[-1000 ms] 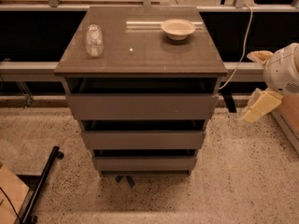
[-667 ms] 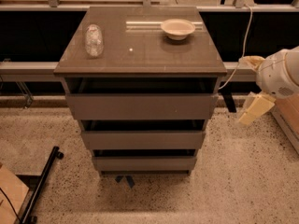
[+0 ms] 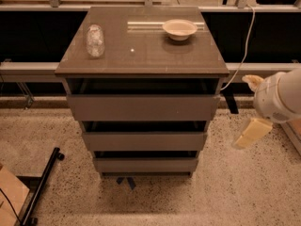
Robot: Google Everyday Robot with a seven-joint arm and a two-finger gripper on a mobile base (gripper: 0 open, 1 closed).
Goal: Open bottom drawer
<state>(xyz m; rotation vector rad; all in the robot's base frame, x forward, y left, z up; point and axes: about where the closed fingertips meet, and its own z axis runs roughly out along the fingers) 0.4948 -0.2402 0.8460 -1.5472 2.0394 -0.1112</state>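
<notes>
The bottom drawer (image 3: 146, 165) is the slimmest grey-brown front, lowest of three on the cabinet, and it sits shut in line with the fronts above. The middle drawer (image 3: 144, 141) and the top drawer (image 3: 143, 107) are above it. My gripper (image 3: 251, 108) hangs in the air to the right of the cabinet, at about the height of the top and middle drawers. It is open and empty, with one cream finger (image 3: 251, 133) pointing down-left and touching nothing.
On the cabinet top (image 3: 141, 51) stand a clear bottle (image 3: 95, 40) and a white bowl (image 3: 179, 29). A white cable (image 3: 240, 55) hangs by the right side. A black bar (image 3: 41, 187) lies on the speckled floor at the left, next to a cardboard box (image 3: 10, 197).
My gripper and arm have moved down and a little left, closer to the cabinet's right side. The drawers, bottle and bowl have not moved.
</notes>
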